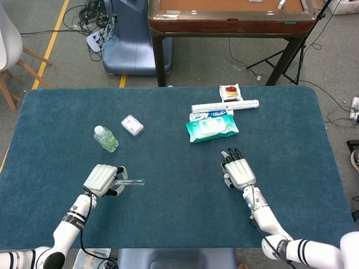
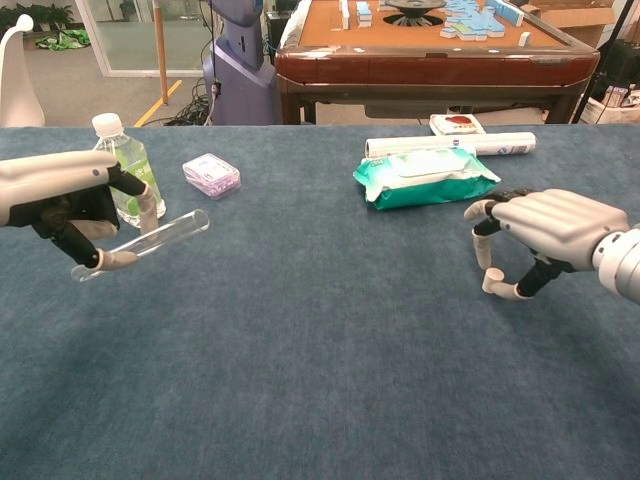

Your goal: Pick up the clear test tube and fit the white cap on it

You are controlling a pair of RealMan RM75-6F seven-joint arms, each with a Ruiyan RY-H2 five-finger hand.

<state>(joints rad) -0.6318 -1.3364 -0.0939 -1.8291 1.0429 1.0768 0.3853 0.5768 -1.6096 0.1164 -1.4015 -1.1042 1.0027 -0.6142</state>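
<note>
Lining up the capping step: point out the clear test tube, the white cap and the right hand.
clear test tube (image 2: 160, 235), chest view, mid-barrel.
white cap (image 2: 491, 281), chest view, its side.
right hand (image 2: 545, 222), chest view, back of hand.

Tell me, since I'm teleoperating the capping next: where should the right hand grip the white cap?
Pinch the white cap across its round sides, from above. It stands small on the table under the right hand, whose fingers already flank it.

A wooden table (image 1: 224, 17) stands on grey floor (image 1: 67, 61).
</note>
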